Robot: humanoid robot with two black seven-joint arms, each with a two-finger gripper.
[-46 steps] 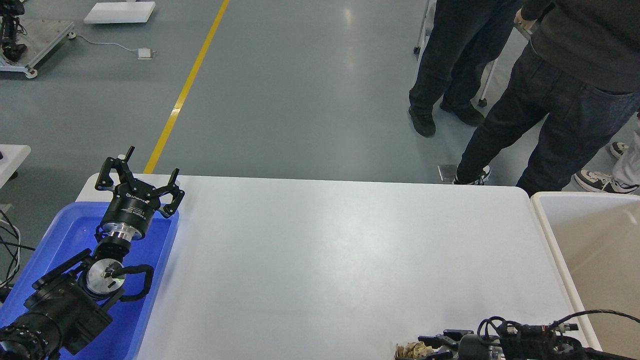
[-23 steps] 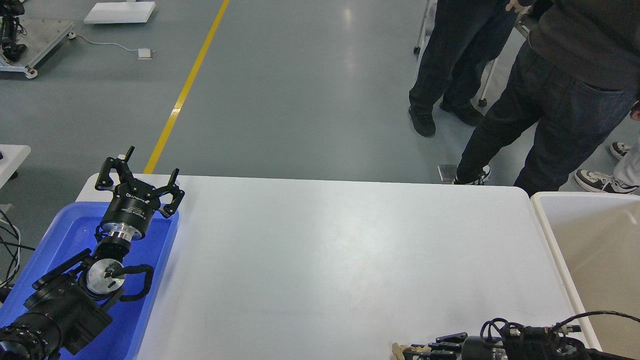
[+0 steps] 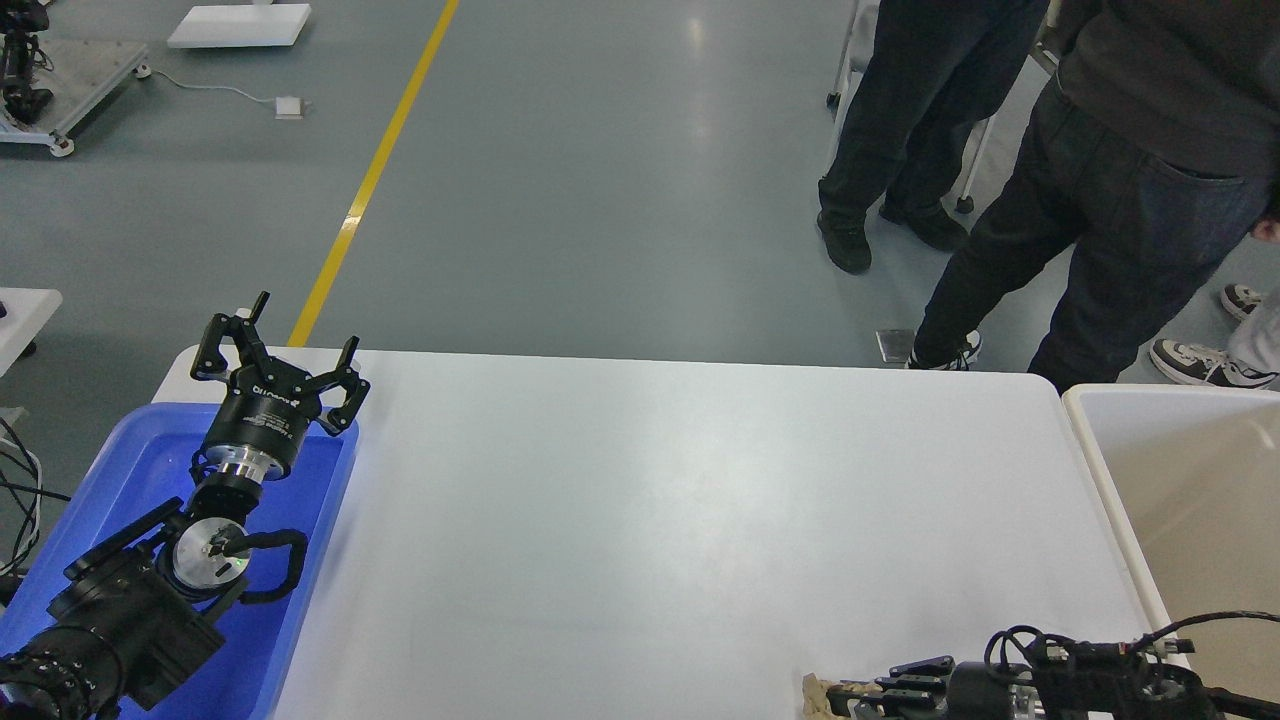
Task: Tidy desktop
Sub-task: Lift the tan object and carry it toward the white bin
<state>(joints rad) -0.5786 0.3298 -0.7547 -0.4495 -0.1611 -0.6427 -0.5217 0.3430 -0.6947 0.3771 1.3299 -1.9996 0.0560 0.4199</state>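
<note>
The white desktop (image 3: 650,500) fills the middle of the head view and is bare except at its front right edge. There my right gripper (image 3: 848,693) lies low over the table, pointing left, shut on a small crumpled brown paper wad (image 3: 817,692) that is partly cut off by the bottom of the view. My left gripper (image 3: 277,348) is open and empty, held above the far end of the blue tray (image 3: 140,470).
A beige white-rimmed bin (image 3: 1190,500) stands against the desktop's right end. Three people (image 3: 1090,200) stand on the floor beyond the table's far right corner. A small white table edge (image 3: 25,310) shows at the far left.
My right gripper has shifted a little to the right along the front edge, taking the paper wad with it. The left arm has not moved. The people behind shifted slightly.
</note>
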